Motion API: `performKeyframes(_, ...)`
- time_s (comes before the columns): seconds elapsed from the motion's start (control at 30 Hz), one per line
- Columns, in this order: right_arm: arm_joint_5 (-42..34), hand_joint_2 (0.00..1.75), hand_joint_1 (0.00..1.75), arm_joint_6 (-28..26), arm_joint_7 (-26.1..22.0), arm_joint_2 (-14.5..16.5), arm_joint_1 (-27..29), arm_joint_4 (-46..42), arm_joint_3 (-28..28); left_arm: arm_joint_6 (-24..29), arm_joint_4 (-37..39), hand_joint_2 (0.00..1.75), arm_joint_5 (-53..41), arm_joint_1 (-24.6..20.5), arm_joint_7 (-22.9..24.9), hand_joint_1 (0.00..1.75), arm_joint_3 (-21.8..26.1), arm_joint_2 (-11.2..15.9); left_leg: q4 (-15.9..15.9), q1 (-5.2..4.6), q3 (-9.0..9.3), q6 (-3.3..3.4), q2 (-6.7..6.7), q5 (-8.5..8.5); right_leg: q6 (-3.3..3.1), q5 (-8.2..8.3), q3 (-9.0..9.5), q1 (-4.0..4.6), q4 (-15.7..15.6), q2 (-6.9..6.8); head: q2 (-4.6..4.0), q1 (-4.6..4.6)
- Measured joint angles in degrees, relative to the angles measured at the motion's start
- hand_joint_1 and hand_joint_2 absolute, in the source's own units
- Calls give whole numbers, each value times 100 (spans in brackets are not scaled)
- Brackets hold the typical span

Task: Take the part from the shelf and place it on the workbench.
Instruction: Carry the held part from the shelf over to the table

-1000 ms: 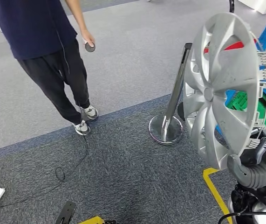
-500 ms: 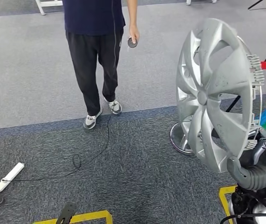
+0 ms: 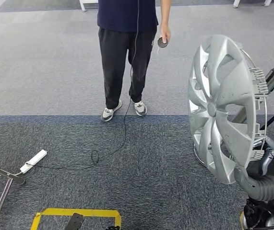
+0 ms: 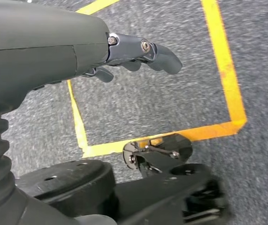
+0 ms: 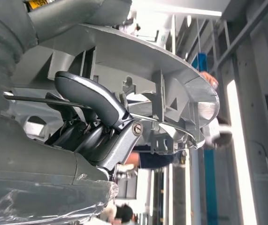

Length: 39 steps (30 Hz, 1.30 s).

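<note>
Head view: the whole scene has swung since a second ago, so the camera turned; the right hand (image 3: 269, 167) still grips the silver wheel cover (image 3: 224, 108) upright by its lower rim. The person (image 3: 128, 52) now stands centred ahead.

Left wrist view: the left hand (image 4: 139, 51) hangs over carpet and yellow floor tape (image 4: 228, 79), fingers seemingly loosely apart, holding nothing.

Right wrist view: fingers (image 5: 89, 96) clamp the cover's ribbed back.

Grey carpeted floor (image 3: 55, 72), darker in the near half. On it lie yellow tape lines (image 3: 77, 213), a white power strip (image 3: 34, 161) with a black cable (image 3: 110, 151) trailing away, and a person's 2 sneakers (image 3: 124, 110), planted at the colour seam.
</note>
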Motion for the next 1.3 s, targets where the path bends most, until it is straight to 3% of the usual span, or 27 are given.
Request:
performKeyframes(0.03,0,175,175,2,1,-9,11,-9,-4,1,0,175,-2,9,4,0,0,-1,-251,-5,142,13,26,156,2,-6,6,4,0,-76,0,0)
performKeyframes(0.1,0,175,175,9,2,-24,24,-34,-8,2,0,175,-4,11,7,0,0,-1,-1040,-51,584,62,275,468,27,-25,24,25,7,-209,0,-2)
performKeyframes(0.17,-2,175,175,14,2,-50,23,-60,-24,1,0,175,-9,-4,7,0,0,-3,-1513,-101,831,125,474,580,73,-45,44,55,10,-327,0,7)
performKeyframes(0.2,-6,175,175,15,4,-65,10,-72,-36,-5,0,175,-14,-8,8,0,0,-2,-1571,-121,841,151,472,574,101,-52,55,65,5,-389,0,15)
performKeyframes(0.27,-20,175,175,25,23,-119,-67,-96,-70,-22,0,175,-37,-5,20,0,0,5,-1598,-112,838,210,318,605,163,-78,76,49,7,-439,0,23)
performKeyframes(0.3,-38,175,175,33,40,-162,-131,-110,-100,-25,0,175,-47,-10,32,0,0,11,-1615,-97,847,239,252,620,198,-134,52,32,80,-330,0,34)
performKeyframes(0.33,-67,175,175,47,61,-218,-204,-126,-142,-24,0,175,-53,-27,43,0,0,13,-1631,-77,860,267,185,638,229,-242,-31,17,267,-172,0,46)
performKeyframes(0.4,-173,175,175,103,113,-351,-356,-154,-269,-29,-1,175,-60,-84,38,0,0,9,-1633,-54,861,303,46,656,270,-568,-375,-4,976,137,0,81)
performKeyframes(0.47,-313,175,175,195,168,-504,-490,-175,-432,-60,-1,175,-75,-133,-10,0,0,-16,-1630,-49,860,315,-119,664,297,-753,-715,-7,1606,203,0,96)
performKeyframes(0.5,-397,175,175,255,189,-583,-537,-195,-529,-72,-1,175,-96,-148,-37,0,0,-39,-1626,-43,863,312,-208,666,307,-691,-758,-11,1641,208,0,98)
performKeyframes(0.57,-598,175,175,383,201,-716,-547,-269,-767,-76,-1,175,-214,-176,-57,0,-17,-101,-1607,-19,868,288,-389,667,338,-306,-508,-44,1057,299,0,100)
performKeyframes(0.63,-787,175,175,568,117,-791,-408,-380,-1101,-74,-1,175,-426,-213,-7,0,-91,-163,-1553,-5,834,230,-579,661,364,-55,-154,-106,340,580,0,104)
performKeyframes(0.7,-896,175,175,825,-45,-805,-150,-516,-1529,-52,-1,175,-584,-231,62,0,-183,-210,-1520,1,764,164,-746,685,323,-48,-23,-129,95,708,0,106)
performKeyframes(0.73,-927,175,175,965,-110,-796,-44,-579,-1741,-29,-1,175,-616,-223,86,0,-210,-224,-1517,7,732,139,-817,702,281,-39,-15,-123,89,650,0,103)
performKeyframes(0.77,-952,175,175,1107,-147,-775,20,-632,-1940,1,-1,175,-627,-208,109,0,-224,-231,-1518,9,715,117,-801,703,243,-32,-25,-118,93,582,0,102)
performKeyframes(0.8,-970,175,175,1226,-156,-746,57,-673,-2102,32,0,175,-622,-197,134,0,-229,-232,-1465,-4,683,96,-678,658,205,-26,-27,-114,94,525,0,87)
performKeyframes(0.83,-982,175,175,1308,-141,-715,86,-707,-2224,59,-1,175,-608,-196,157,0,-229,-228,-1316,-19,612,78,-493,553,170,-21,-27,-108,89,462,0,67)
performKeyframes(0.9,-972,175,175,1384,-71,-658,141,-755,-2406,96,-1,175,-545,-211,189,0,-228,-219,-682,-42,322,53,-109,198,111,-24,-30,-77,85,324,0,34)
performKeyframes(0.97,-909,175,175,1392,19,-621,155,-768,-2510,108,-1,175,-457,-198,192,0,-219,-205,-2,-40,19,58,-11,-74,79,-33,-34,-41,85,167,0,33)
performKeyframes(1.0,-868,175,175,1382,53,-607,152,-768,-2530,110,-1,175,-414,-176,183,0,-209,-196,109,-44,-19,74,-5,-72,69,-37,-33,-25,85,88,0,32)
performKeyframes(1.03,-831,175,175,1366,86,-597,145,-768,-2536,112,-1,175,-371,-148,166,0,-195,-187,-4,-54,56,98,2,33,64,-40,-28,-11,86,11,0,33)
performKeyframes(1.07,-790,175,175,1346,122,-592,123,-769,-2533,113,0,175,-325,-122,141,0,-177,-179,-308,-74,234,131,39,209,60,-44,-19,1,86,-66,0,32)
performKeyframes(1.13,-667,175,175,1269,253,-587,-19,-769,-2473,98,0,175,-211,-86,84,0,-115,-163,-1083,-161,653,224,315,488,65,-56,-3,29,93,-200,0,32)
performKeyframes(1.2,-477,175,175,1117,450,-589,-325,-734,-2281,47,0,175,-103,-67,42,0,-31,-149,-1485,-231,828,285,510,548,94,-63,-5,57,94,-313,0,32)
performKeyframes(1.27,-331,175,175,910,601,-610,-672,-649,-1982,-12,0,175,-44,-35,17,0,43,-142,-1541,-226,821,312,399,568,138,-71,2,69,79,-430,0,30)
performKeyframes(1.3,-295,175,175,809,643,-635,-810,-604,-1834,-34,0,175,-37,-16,4,0,69,-142,-1566,-207,832,328,324,590,168,-99,-3,64,109,-396,0,33)
